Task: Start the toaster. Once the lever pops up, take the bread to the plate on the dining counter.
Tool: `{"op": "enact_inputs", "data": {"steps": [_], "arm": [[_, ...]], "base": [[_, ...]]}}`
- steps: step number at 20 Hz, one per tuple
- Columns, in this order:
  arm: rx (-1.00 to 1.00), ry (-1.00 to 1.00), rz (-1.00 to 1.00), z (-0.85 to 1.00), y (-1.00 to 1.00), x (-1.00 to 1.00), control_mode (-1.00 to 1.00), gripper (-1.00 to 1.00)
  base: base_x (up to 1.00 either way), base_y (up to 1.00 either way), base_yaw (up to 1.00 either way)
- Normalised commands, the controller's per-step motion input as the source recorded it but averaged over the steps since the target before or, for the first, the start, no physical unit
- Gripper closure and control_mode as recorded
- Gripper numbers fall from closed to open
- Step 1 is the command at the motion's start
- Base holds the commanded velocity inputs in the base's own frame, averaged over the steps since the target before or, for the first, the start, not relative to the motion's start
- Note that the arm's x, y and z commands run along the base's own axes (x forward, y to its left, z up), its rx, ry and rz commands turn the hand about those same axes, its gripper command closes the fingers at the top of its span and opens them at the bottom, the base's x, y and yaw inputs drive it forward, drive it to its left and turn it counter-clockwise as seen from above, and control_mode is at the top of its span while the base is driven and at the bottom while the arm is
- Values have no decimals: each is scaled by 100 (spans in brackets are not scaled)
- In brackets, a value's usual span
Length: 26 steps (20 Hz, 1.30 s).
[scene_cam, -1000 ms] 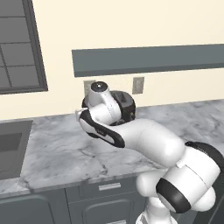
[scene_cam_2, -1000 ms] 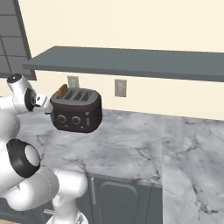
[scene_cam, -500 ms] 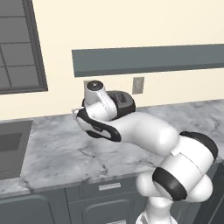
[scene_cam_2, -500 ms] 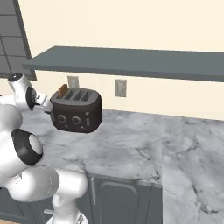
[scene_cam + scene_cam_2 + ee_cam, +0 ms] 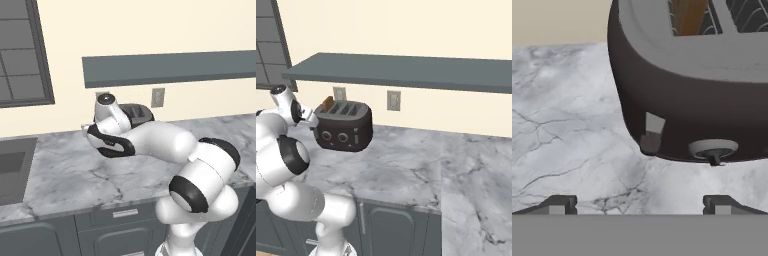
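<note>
Gripper [image 5: 637, 202] released, jaws spread fully wide, nothing between them; fingertips [image 5: 559, 204] apart from everything, hovering over bare marble worktop [image 5: 567, 130]. Toaster [image 5: 692, 95] sits just ahead at 12–1 o'clock in the hand view, its end lever [image 5: 650, 143] low on the dark shell. Bread [image 5: 327, 103] stands upright in the leftmost slot. Toaster [image 5: 343, 126] rests on the worktop below a grey shelf [image 5: 406, 70].

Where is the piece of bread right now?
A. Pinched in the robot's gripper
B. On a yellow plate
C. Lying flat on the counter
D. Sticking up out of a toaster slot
D: the bread stands up out of an end slot of the toaster, and the gripper is open and empty.
</note>
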Motion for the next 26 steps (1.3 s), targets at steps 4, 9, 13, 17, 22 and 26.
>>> {"op": "enact_inputs", "data": {"steps": [4, 9, 13, 17, 22, 26], "arm": [[0, 0, 0, -11, 6, 18, -100, -100], [0, 1, 0, -8, 3, 2, -100, -100], [0, 2, 0, -4, 4, 0, -100, -100], [0, 1, 0, 0, 0, 0, -100, -100], [0, 0, 0, -1, 0, 0, -100, -100], [0, 1, 0, -8, 3, 0, -100, -100]], "base": [[0, 0, 0], [0, 0, 0], [0, 0, 0], [0, 0, 0], [0, 0, 0], [0, 0, 0]]}}
